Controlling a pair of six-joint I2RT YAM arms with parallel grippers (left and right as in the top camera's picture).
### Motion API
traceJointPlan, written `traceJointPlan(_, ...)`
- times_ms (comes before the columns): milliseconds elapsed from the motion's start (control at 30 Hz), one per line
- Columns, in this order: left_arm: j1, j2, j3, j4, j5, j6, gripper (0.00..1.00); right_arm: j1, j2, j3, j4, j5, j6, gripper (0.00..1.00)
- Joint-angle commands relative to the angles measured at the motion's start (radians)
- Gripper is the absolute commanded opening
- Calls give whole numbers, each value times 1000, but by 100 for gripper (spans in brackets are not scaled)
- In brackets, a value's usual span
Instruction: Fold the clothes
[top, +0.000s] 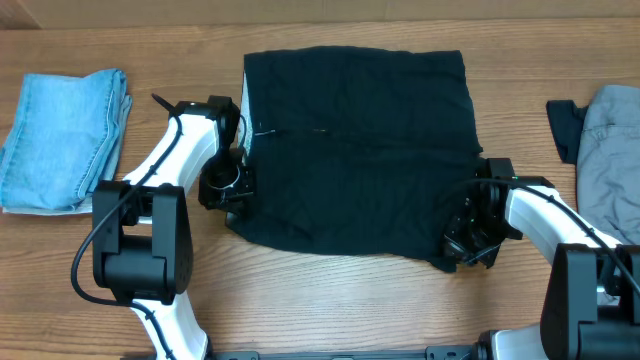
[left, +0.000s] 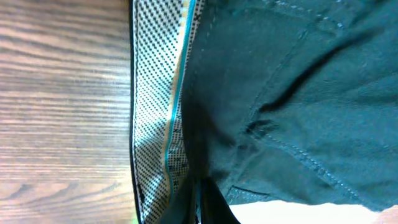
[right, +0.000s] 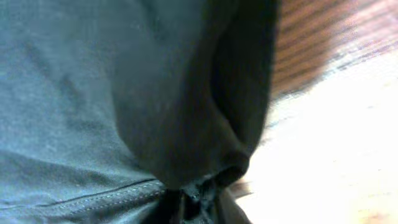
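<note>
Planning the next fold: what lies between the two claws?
Only the black shorts, spread on the table; the right claw pinches one lower corner and the empty left claw is at the other, seen overhead.

The overhead view is lit evenly, with only soft shadows seen under the arms (top: 160, 165). In the right wrist view the black garment (right: 93, 93) is blurred and the table (right: 323, 162) is washed out by glare.
</note>
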Motion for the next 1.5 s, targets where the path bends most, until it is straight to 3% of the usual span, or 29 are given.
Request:
traceJointPlan(0,-2,-23,-9,-8,11,9,4,0,10,-15,8,9,-28,4)
traceJointPlan(167,-2,-23,-9,-9,6,13,4,0,3,4,11,13,-58,4)
traceJointPlan(200,-2,-23,-10,-18,6,12,13,0,3,12,11,12,-58,4)
traceJointPlan(233,-2,-23,-10,-25,-1,12,49,0,3,15,12,12,-58,4)
traceJointPlan(267,-2,-22,-13,-29,-12,12,69,0,3,16,13,12,-58,4)
traceJointPlan(367,-2,-22,-36,-22,-24,12,81,0,3,16,19,12,-58,4)
traceJointPlan(567,-3,-22,-108,37,-11,7,76,0,3,16,32,13,-58,4)
traceJointPlan(633,-4,-22,-124,48,-9,8,53,0,3,16,34,13,-58,4)
traceJointPlan(700,-2,-22,-123,47,-9,8,8,0,3,16,34,13,-58,4)
traceJointPlan(733,0,-22,-122,43,-9,8,4,0,3,16,34,14,-58,4)
traceJointPlan(1133,0,-34,-72,-32,-6,8,4,0,-14,175,-131,60,-77,4)
traceJointPlan(1467,0,-246,-44,-39,34,-17,4,0,-26,357,-259,61,-108,4)
